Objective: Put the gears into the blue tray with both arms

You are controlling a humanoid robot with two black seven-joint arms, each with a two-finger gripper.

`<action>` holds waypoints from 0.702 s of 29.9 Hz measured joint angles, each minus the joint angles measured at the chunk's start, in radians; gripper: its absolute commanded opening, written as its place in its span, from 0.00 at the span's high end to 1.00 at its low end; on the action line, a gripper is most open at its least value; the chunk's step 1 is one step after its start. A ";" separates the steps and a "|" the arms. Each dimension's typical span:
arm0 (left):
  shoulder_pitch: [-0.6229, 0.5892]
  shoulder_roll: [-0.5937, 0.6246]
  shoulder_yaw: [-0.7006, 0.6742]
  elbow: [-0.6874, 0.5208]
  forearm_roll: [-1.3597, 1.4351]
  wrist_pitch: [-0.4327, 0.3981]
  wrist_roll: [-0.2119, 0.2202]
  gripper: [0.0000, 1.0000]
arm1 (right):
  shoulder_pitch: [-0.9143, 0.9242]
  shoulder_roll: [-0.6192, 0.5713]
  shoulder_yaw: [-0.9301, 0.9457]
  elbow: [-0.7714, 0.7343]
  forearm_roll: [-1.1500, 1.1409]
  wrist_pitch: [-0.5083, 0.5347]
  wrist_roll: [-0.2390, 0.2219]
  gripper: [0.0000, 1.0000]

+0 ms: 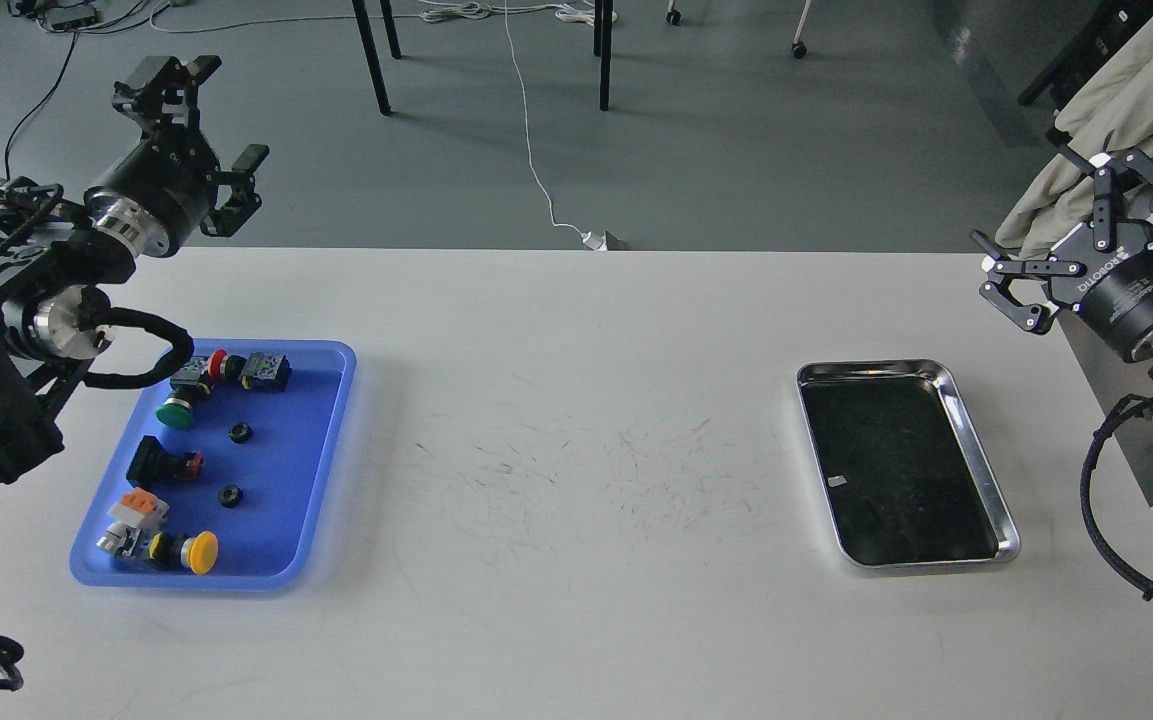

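White table, wide bare middle; both grippers spread, empty, at edges.

blue tray, black gears, white table, silver steel tray

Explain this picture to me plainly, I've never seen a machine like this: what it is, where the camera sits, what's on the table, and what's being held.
The camera sits in a robot's head, looking down at a white table. The black arms at both sides are its own. Each ends in a two-fingered pincer: the left pincer and the right pincer are both open, raised and holding nothing. On the left lies a blue tray with coloured push-buttons and two small black gears. On the right lies a steel tray, nearly bare.
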 measured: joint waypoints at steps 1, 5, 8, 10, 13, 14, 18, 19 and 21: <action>0.002 -0.001 -0.001 0.014 -0.002 -0.026 0.001 0.02 | -0.004 -0.001 0.000 0.001 0.006 -0.002 0.000 0.03; 0.003 -0.012 -0.009 0.067 -0.046 -0.065 0.041 0.02 | -0.006 0.008 -0.006 0.022 0.016 -0.051 -0.004 0.03; 0.003 -0.023 -0.021 0.090 -0.093 -0.068 0.092 0.02 | 0.004 0.013 -0.002 0.064 0.018 -0.126 -0.040 0.02; 0.003 -0.028 -0.035 0.102 -0.111 -0.068 0.109 0.02 | 0.014 0.014 0.010 0.091 0.019 -0.177 -0.088 0.02; 0.000 -0.041 -0.057 0.108 -0.122 -0.068 0.124 0.02 | 0.019 0.012 0.043 0.105 0.021 -0.216 -0.145 0.02; -0.001 -0.045 -0.066 0.108 -0.123 -0.068 0.130 0.02 | 0.019 0.007 0.057 0.106 0.021 -0.221 -0.163 0.02; 0.000 -0.054 -0.103 0.109 -0.124 -0.068 0.148 0.02 | 0.006 -0.019 0.106 0.104 0.032 -0.215 -0.205 0.01; 0.000 -0.055 -0.108 0.109 -0.124 -0.068 0.150 0.02 | 0.002 -0.029 0.112 0.104 0.033 -0.200 -0.208 0.01; 0.001 -0.058 -0.114 0.109 -0.124 -0.068 0.152 0.02 | -0.005 -0.041 0.116 0.103 0.034 -0.162 -0.208 0.01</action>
